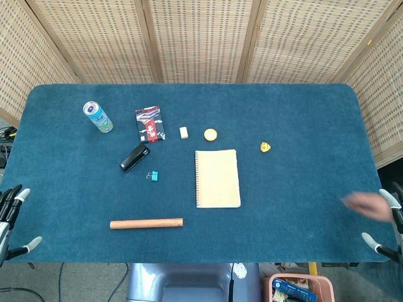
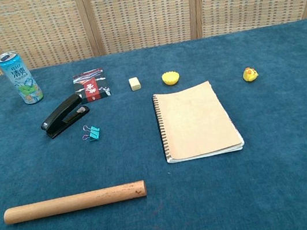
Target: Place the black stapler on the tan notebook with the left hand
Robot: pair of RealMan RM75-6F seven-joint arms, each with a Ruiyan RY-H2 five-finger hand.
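The black stapler [image 1: 135,157] [image 2: 64,115] lies at an angle on the blue table, left of centre. The tan spiral notebook [image 1: 218,178] [image 2: 195,120] lies flat near the middle, to the stapler's right. My left hand [image 1: 12,220] sits at the table's near left corner, far from the stapler, with its fingers apart and nothing in them. At the near right edge, my right hand [image 1: 385,223] holds nothing and its fingers are spread. Neither hand shows in the chest view.
A drink can [image 1: 98,117] [image 2: 19,78] stands at the back left. A dark packet [image 1: 150,123], a small white block [image 1: 184,132], a yellow cup [image 1: 210,134], a yellow duck [image 1: 266,147], a blue binder clip [image 1: 152,175] and a wooden rod [image 1: 146,223] lie around. A blurred pinkish shape [image 1: 365,204] shows by the right hand.
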